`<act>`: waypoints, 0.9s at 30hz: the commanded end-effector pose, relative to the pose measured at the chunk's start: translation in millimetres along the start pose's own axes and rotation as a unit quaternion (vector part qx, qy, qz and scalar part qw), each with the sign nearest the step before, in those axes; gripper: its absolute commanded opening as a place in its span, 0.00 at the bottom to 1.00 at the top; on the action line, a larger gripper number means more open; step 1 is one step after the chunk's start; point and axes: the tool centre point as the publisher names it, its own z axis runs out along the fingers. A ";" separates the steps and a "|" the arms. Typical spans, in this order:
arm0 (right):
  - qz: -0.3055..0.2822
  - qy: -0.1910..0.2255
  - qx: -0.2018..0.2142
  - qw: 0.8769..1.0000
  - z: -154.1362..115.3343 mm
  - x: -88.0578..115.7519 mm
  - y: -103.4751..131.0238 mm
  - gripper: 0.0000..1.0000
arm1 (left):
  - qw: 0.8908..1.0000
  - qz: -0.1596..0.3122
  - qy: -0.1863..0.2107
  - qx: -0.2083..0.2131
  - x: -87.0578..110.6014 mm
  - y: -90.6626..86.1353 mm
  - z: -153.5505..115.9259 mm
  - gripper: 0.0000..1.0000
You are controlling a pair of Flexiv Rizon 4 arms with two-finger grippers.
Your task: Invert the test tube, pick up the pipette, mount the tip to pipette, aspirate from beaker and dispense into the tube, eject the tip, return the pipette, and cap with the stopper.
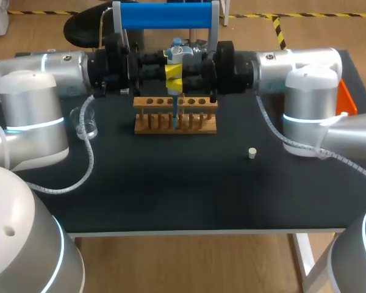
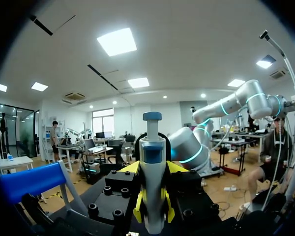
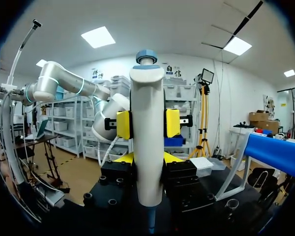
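A grey-white pipette (image 1: 175,56) with a blue top stands upright over the wooden tube rack (image 1: 146,124), and its thin blue tip (image 1: 174,115) hangs in the air, seen in front of the rack's middle. My left gripper (image 1: 170,69) comes in from the left and is shut on the pipette body (image 2: 152,177). My right gripper (image 1: 177,84) meets it from the right, with its yellow fingertips (image 3: 125,158) pressed on both sides of the pipette (image 3: 147,147) just below the left one's. A glass beaker (image 1: 85,122) stands left of the rack. The small cream stopper (image 1: 252,153) lies on the mat to the right.
A stand with a blue crossbar (image 1: 165,15) rises behind the rack. An orange tray (image 1: 348,97) sits at the table's right edge, partly behind my right arm. Both forearms span the back of the black mat (image 1: 171,189).
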 end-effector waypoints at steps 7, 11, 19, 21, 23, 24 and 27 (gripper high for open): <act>0.000 0.010 -0.002 1.000 -0.6 -2.1 2.5 0.00 | 1.000 0.000 0.002 0.001 0.4 1.2 0.5 0.10; -0.003 0.018 -0.001 1.000 -2.5 -0.4 4.0 0.00 | 1.000 0.000 0.002 0.001 0.4 1.2 0.5 1.00; -0.008 0.037 -0.003 0.999 -18.1 3.5 6.7 0.00 | 1.000 0.000 0.002 0.001 0.4 1.2 0.5 1.00; -0.010 0.043 -0.002 0.999 -23.8 5.0 6.6 0.00 | 1.000 0.000 0.002 0.001 0.4 1.2 0.5 1.00; -0.010 0.049 -0.003 0.999 -29.9 6.1 6.3 0.00 | 1.000 0.000 0.002 0.001 0.4 1.2 0.5 1.00; -0.011 0.050 -0.002 0.999 -33.0 6.5 6.0 0.00 | 1.000 0.000 0.002 0.001 0.4 1.2 0.5 1.00; -0.011 0.058 -0.002 0.998 -45.1 6.7 5.1 0.00 | 1.000 0.000 0.002 0.001 0.4 1.2 0.5 1.00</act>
